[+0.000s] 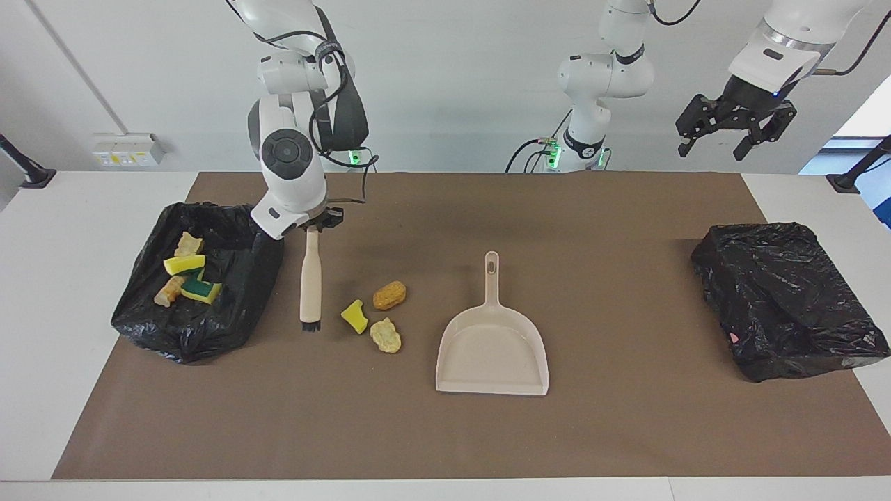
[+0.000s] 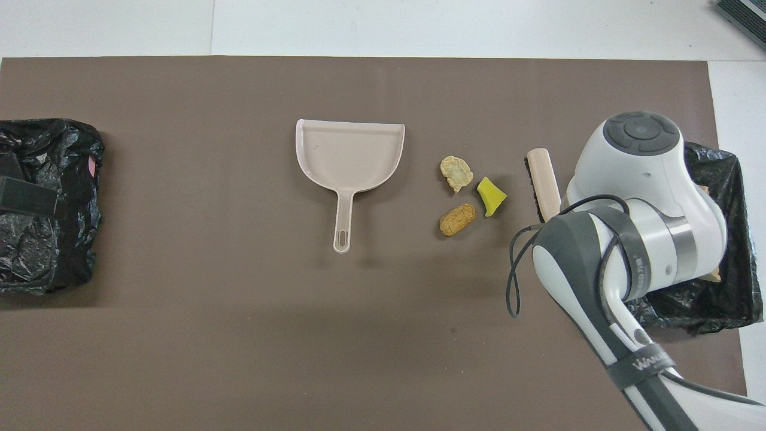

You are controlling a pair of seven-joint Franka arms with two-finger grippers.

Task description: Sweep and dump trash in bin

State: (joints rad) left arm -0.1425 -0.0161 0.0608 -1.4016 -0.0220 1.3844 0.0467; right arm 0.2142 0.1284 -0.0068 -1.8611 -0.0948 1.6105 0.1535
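Three trash scraps lie on the brown mat: a yellow sponge piece (image 1: pixel 355 316) (image 2: pixel 491 196), a tan-orange lump (image 1: pixel 389 295) (image 2: pixel 457 219) and a pale yellow lump (image 1: pixel 385 335) (image 2: pixel 456 173). Several more scraps (image 1: pixel 185 265) lie in the black-lined bin (image 1: pixel 230 327) (image 2: pixel 733 179) at the right arm's end. My right gripper (image 1: pixel 314 224) is shut on the beige handle of a brush (image 1: pixel 310 278) (image 2: pixel 543 179), bristles down above the mat between the bin and the loose scraps. The beige dustpan (image 1: pixel 492 348) (image 2: pixel 350 152) lies beside the scraps, handle toward the robots. My left gripper (image 1: pixel 713 147) waits open, high over the left arm's end.
A second bin covered in black bag (image 1: pixel 786 299) (image 2: pixel 48 203) sits at the left arm's end of the table. The brown mat (image 1: pixel 626 431) covers most of the white table. In the overhead view the right arm hides most of the bin with the scraps.
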